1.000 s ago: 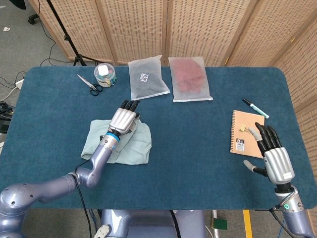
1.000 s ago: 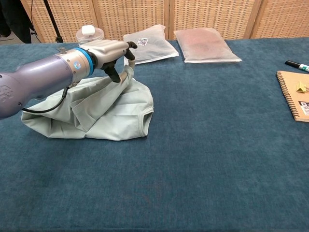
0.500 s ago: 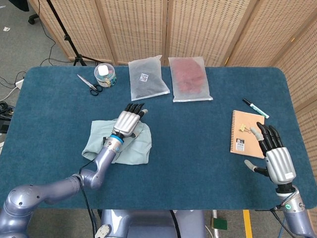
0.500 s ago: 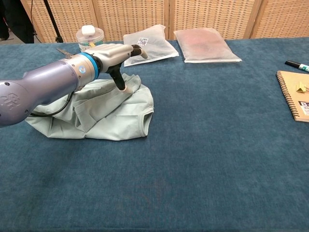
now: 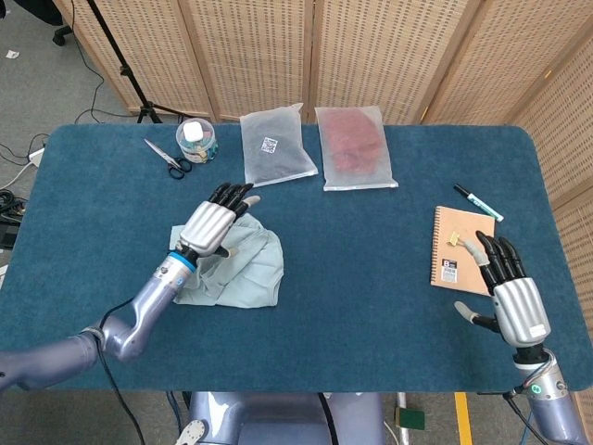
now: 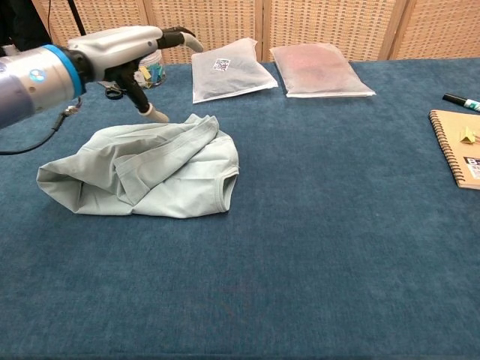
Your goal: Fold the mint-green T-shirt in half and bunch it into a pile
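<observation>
The mint-green T-shirt [image 5: 243,267] [image 6: 157,175] lies bunched in a loose pile on the left half of the blue table. My left hand [image 5: 211,222] [image 6: 131,46] hovers above the pile's far left part, fingers spread, holding nothing and clear of the cloth. My right hand [image 5: 512,297] is at the front right of the table, open with fingers apart, beside a notebook; the chest view does not show it.
At the back are a small jar [image 5: 196,140], scissors [image 5: 168,158], a dark bagged item [image 5: 274,145] and a red bagged item [image 5: 354,146]. A tan spiral notebook [image 5: 460,248] and a marker [image 5: 477,201] lie on the right. The table [image 5: 371,306] is covered in blue cloth.
My left hand has let go of the shirt's top fold, lifted and drawn back to the left. The fold has dropped onto the pile. The right hand has barely moved.
</observation>
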{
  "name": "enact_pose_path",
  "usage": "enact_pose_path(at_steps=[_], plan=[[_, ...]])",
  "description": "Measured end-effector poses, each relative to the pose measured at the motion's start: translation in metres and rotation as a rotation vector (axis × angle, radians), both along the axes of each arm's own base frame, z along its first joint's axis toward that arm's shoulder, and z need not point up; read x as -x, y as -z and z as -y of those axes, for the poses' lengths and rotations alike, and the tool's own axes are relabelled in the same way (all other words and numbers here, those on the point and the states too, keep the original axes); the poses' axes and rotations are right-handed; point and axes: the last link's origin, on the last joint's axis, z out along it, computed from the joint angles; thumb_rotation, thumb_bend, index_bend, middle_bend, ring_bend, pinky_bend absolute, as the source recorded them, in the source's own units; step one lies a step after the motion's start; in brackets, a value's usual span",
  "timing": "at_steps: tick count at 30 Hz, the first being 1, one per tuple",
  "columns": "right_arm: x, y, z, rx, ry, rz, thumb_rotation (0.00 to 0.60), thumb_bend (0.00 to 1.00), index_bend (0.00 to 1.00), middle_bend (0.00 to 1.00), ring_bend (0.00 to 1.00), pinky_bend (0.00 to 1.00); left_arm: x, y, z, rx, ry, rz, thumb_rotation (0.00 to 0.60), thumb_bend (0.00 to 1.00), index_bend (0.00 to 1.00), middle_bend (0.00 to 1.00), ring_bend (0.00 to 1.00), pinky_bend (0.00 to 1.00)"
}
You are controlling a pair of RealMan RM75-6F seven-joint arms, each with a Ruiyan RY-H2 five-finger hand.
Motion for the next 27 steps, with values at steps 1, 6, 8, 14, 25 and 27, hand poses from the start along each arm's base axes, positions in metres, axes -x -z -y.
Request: enact_pose_path(at_steps=[1,6,8,14,25,27], plan=[[0.0,0.0,0.0,0.0,-0.001,0.0,0.6,0.1,0.0,0.0,0.0,0.0,0.006,-0.006,0.005,0.006,0.024,-0.006,0.6,0.11,0.01,0.0,0.0,0.0],[-0.001,0.001,-0.001,0.0,-0.004,-0.005,0.6,0.1,0.0,0.0,0.0,0.0,0.035,-0.022,0.029,0.052,0.099,-0.064,0.6,0.17,0.12,0.0,0.0,0.0],[-0.002,0.002,-0.001,-0.002,-0.005,-0.006,0.6,0.1,0.0,0.0,0.0,0.0,0.048,-0.026,0.04,0.068,0.116,-0.089,0.6,0.2,0.16,0.0,0.0,0.0],[-0.003,0.002,-0.002,0.0,-0.008,-0.007,0.6,0.1,0.0,0.0,0.0,0.0,0.073,-0.022,0.058,0.082,0.155,-0.158,0.6,0.24,0.23,0.0,0.0,0.0],[-0.002,0.001,-0.002,0.003,-0.005,-0.003,0.6,0.1,0.0,0.0,0.0,0.0,0.091,-0.003,0.069,0.109,0.201,-0.205,0.6,0.25,0.26,0.0,0.0,0.0],[-0.002,0.001,-0.002,0.002,-0.004,-0.003,0.6,0.1,0.0,0.0,0.0,0.0,0.094,-0.001,0.07,0.107,0.207,-0.212,0.6,0.25,0.26,0.0,0.0,0.0]])
